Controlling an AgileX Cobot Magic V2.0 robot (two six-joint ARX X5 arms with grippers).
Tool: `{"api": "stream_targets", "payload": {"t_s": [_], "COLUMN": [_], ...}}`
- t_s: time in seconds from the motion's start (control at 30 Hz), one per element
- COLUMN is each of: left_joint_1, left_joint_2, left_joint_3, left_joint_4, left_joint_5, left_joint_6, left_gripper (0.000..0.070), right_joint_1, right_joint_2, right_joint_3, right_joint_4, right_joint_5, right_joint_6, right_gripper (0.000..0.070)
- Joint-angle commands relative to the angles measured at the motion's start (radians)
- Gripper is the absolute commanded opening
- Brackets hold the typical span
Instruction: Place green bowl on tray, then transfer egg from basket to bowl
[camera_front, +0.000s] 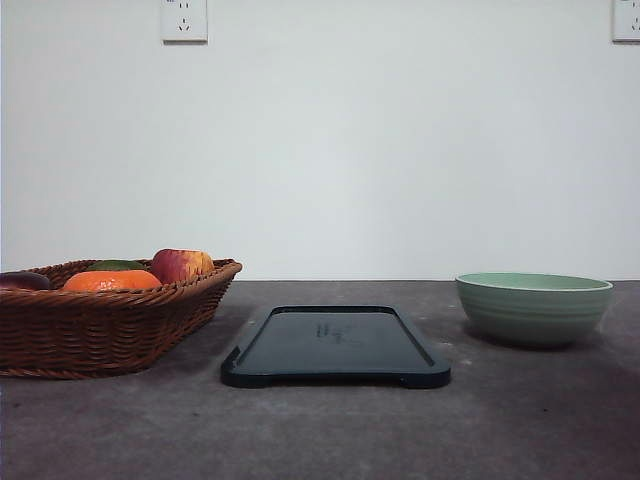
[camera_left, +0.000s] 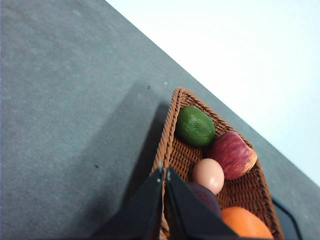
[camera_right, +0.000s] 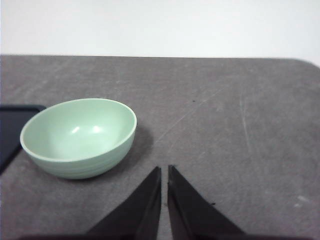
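Both sets of fingers were closed and empty: right gripper (camera_right: 164, 172) near the green bowl (camera_right: 80, 137), left gripper (camera_left: 164, 172) over the basket (camera_left: 172, 150) rim, egg (camera_left: 208, 175) just beyond. Step one appeared pending; right fingers must open, grip the bowl's rim, carry it to the tray (camera_front: 335, 347).

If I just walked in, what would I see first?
The brown basket on the table's left, piled with colourful fruit and a pale egg. The shiny black tray lies bare in the middle, and the green bowl sits empty on the right.
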Motion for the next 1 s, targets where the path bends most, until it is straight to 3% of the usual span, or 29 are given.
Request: {"api": "stream_targets", "payload": {"t_s": [0.0, 0.1, 0.27, 0.37, 0.47, 0.6, 0.67, 0.77, 0.97], "left_joint_1": [0.002, 0.002, 0.002, 0.002, 0.002, 0.002, 0.002, 0.002, 0.002], "left_joint_2": [-0.001, -0.001, -0.001, -0.001, 0.000, 0.003, 0.009, 0.034, 0.148], "left_joint_3": [-0.018, -0.018, -0.015, 0.008, 0.040, 0.109, 0.150, 0.217, 0.358], "left_joint_4": [-0.001, 0.019, 0.145, 0.188, 0.209, 0.232, 0.232, 0.232, 0.217], "left_joint_5": [0.000, 0.003, 0.048, 0.085, 0.085, 0.085, 0.083, 0.077, 0.077], "left_joint_6": [-0.032, -0.033, -0.063, -0.074, -0.003, 0.285, 0.373, 0.433, 0.440], "left_gripper": [0.0000, 0.0000, 0.0000, 0.0000, 0.0000, 0.0000, 0.0000, 0.0000, 0.0000], "right_joint_1": [0.003, 0.003, 0.003, 0.003, 0.003, 0.003, 0.003, 0.003, 0.003], "right_joint_2": [-0.001, -0.001, -0.001, -0.001, -0.001, 0.002, 0.016, 0.060, 0.206], "right_joint_3": [-0.004, -0.004, -0.003, -0.003, -0.001, 0.047, 0.094, 0.166, 0.340], "right_joint_4": [0.019, 0.050, 0.114, 0.184, 0.307, 0.385, 0.367, 0.358, 0.287], "right_joint_5": [-0.003, -0.018, -0.054, -0.112, -0.124, -0.099, -0.092, -0.098, -0.129], "right_joint_6": [0.092, 0.205, 0.482, 0.530, 0.497, 0.404, 0.357, 0.296, 0.201], "right_gripper": [0.0016, 0.0013, 0.0007, 0.0007, 0.0007, 0.0006, 0.0006, 0.0006, 0.0006]}}
